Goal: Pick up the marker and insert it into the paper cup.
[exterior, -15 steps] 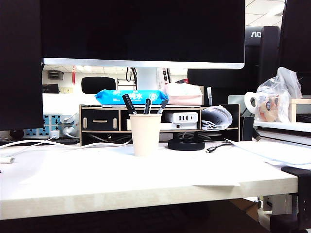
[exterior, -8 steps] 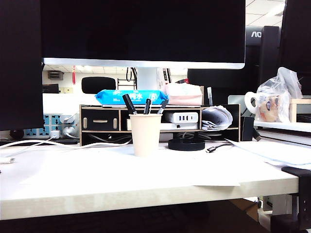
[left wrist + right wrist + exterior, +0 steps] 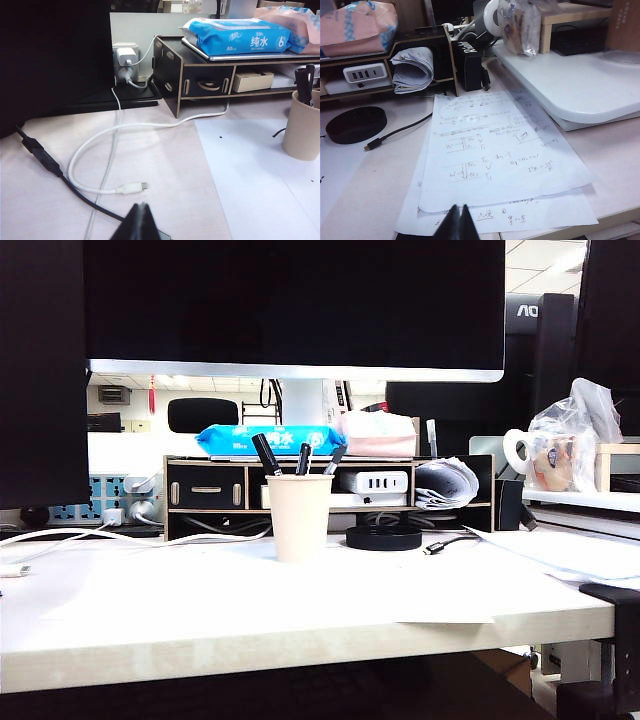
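Observation:
The paper cup (image 3: 299,517) stands upright mid-table in front of the wooden shelf. Three dark pens stick out of it. The tallest, leaning left, is the marker (image 3: 265,453); two shorter pens (image 3: 303,457) stand beside it. The left wrist view shows the cup (image 3: 302,130) at the frame's edge with pen tops (image 3: 303,84) above its rim. My left gripper (image 3: 142,204) is shut and empty, low over bare table near the cables, far from the cup. My right gripper (image 3: 459,205) is shut and empty over the handwritten sheets (image 3: 495,150). Neither gripper shows in the exterior view.
A large monitor (image 3: 290,310) hangs over the black wooden shelf (image 3: 205,495), which carries a blue wipes pack (image 3: 270,438). A black round puck (image 3: 383,536) with a cable lies right of the cup. White and black cables (image 3: 95,150) cross the left side. A bagged mug (image 3: 555,455) sits on the raised right platform.

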Controlling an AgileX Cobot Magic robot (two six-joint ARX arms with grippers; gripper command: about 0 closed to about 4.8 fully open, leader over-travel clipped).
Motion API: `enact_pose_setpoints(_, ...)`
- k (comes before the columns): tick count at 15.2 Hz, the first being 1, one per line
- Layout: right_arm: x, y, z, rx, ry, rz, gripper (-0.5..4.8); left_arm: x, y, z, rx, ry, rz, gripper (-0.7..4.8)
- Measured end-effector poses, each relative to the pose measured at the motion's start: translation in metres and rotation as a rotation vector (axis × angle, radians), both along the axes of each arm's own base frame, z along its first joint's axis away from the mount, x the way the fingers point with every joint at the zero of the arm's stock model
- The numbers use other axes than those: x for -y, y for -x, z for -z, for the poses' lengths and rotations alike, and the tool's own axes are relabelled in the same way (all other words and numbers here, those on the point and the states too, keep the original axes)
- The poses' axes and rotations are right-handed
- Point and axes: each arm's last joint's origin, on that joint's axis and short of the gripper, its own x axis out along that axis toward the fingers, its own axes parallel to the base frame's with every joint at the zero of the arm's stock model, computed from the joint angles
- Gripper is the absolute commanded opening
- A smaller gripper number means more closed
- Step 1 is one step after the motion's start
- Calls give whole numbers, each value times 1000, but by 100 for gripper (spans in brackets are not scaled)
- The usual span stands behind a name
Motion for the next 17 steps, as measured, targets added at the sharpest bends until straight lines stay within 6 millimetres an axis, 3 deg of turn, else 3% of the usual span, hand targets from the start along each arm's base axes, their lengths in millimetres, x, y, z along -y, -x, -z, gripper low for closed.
enact_pose_setpoints(17, -1, 0, -2, 21, 15, -27, -1, 0, 0, 0, 0, 0, 0, -5)
